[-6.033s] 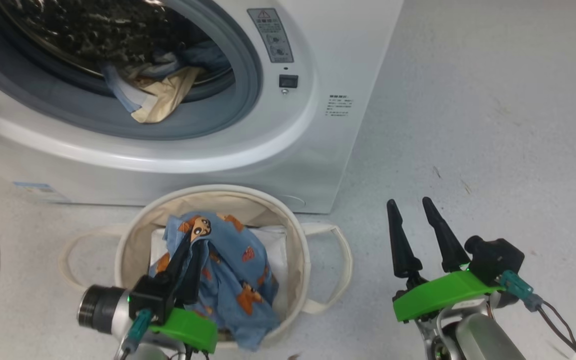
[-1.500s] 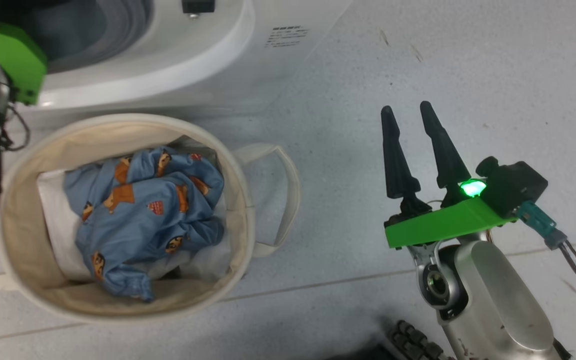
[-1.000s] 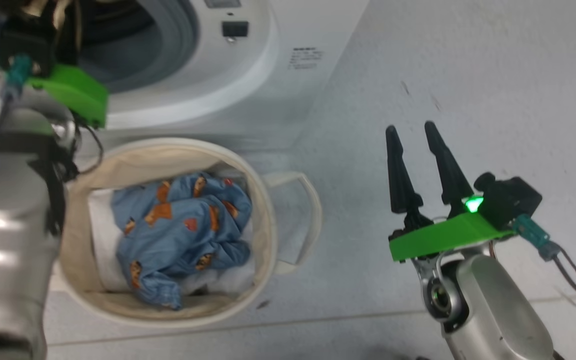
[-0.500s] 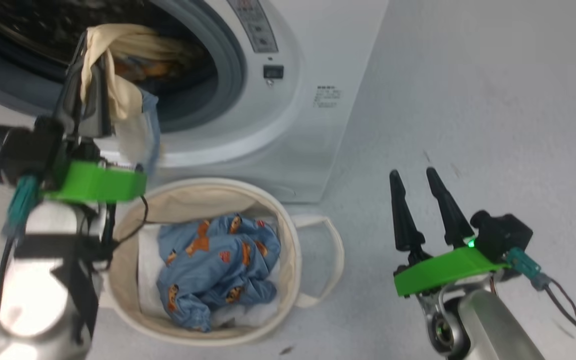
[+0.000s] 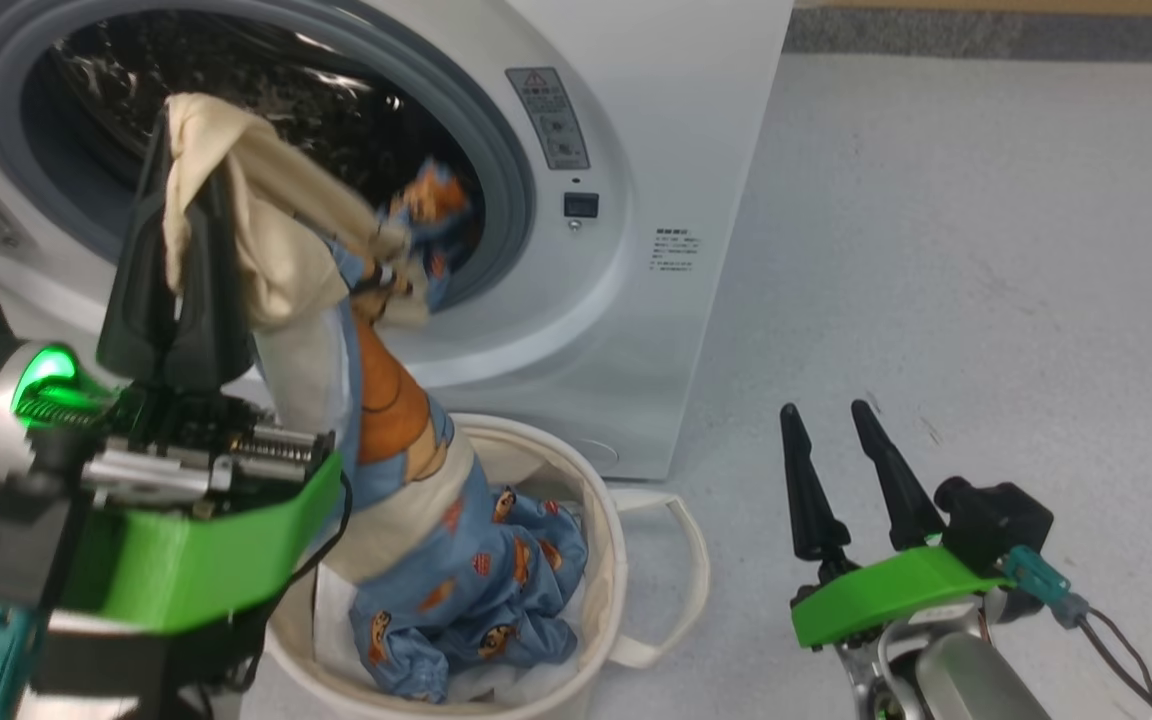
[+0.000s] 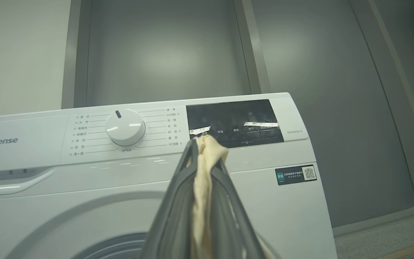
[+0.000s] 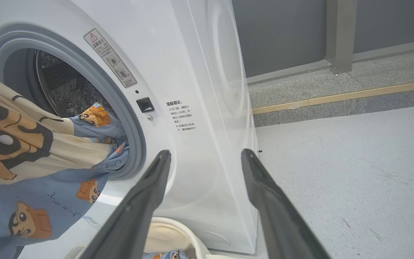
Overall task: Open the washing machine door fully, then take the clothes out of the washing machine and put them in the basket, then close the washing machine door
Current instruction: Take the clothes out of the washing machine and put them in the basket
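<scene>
The white washing machine [image 5: 656,120] stands with its grey-rimmed drum mouth [image 5: 511,180] uncovered; the edge of the open washing machine door shows at the left. My left gripper [image 5: 179,150] is raised in front of the drum, shut on the cream end of the clothes [image 5: 391,420]. That blue bear-print garment trails from the drum down into the basket [image 5: 608,530], where more bear-print cloth [image 5: 496,590] lies. In the left wrist view, the gripper [image 6: 203,142] pinches cream cloth before the control panel [image 6: 228,122]. My right gripper [image 5: 823,410] hovers open over the floor, right of the basket, holding nothing [image 7: 205,153].
A flat white sheet [image 5: 331,600] lines the basket's bottom. Grey floor [image 5: 986,250] stretches to the right of the washer. Behind it run a kerb with a brass strip [image 7: 354,95] and dark wall panels [image 7: 282,32].
The head camera has tilted up. My left gripper has pulled the cream-and-blue garment partly out of the drum and lifted it toward the basket. The right gripper has stayed open and still.
</scene>
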You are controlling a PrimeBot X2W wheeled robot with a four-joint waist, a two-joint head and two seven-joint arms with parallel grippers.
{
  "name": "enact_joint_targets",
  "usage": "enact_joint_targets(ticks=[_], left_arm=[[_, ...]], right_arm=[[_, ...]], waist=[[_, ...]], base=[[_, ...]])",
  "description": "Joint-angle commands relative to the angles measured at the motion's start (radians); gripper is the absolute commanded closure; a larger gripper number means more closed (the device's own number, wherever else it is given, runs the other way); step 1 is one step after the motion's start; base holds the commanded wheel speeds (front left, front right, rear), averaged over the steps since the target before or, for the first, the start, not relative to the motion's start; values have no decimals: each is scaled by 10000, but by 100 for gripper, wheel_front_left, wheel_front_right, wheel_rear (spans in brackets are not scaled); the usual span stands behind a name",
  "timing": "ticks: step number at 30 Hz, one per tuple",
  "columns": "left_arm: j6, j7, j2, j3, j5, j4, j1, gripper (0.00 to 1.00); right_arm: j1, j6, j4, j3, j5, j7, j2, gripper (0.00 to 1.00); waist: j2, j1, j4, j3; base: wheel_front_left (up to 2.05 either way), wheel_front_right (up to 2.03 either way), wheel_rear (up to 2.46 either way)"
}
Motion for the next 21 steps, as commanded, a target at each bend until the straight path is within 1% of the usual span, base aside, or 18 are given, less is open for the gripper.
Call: enact_joint_targets(ticks=[1, 9, 15, 21], left_arm=[[-18, -37, 149, 355, 180, -641, -186, 100], [-93, -37, 77, 109, 411, -1662, 162, 100], [-34, -37, 53, -89, 582, -2262, 239, 100], [-66, -37, 73, -307, 551, -1934, 462, 100]], right_arm=[[-3, 4, -266, 235, -66, -122, 40, 0], [157, 4, -184, 354, -11, -122, 40, 0], [248, 4, -152, 393, 43, -122, 40, 0], [289, 4, -93, 445, 62, -122, 40, 0]], waist=[[-1, 0, 54, -113], [-1, 0, 116, -415], [-1, 0, 131, -539], [-1, 0, 102, -565]], base=[[0, 0, 0], [0, 0, 0], [0, 0, 0], [0, 0, 0]])
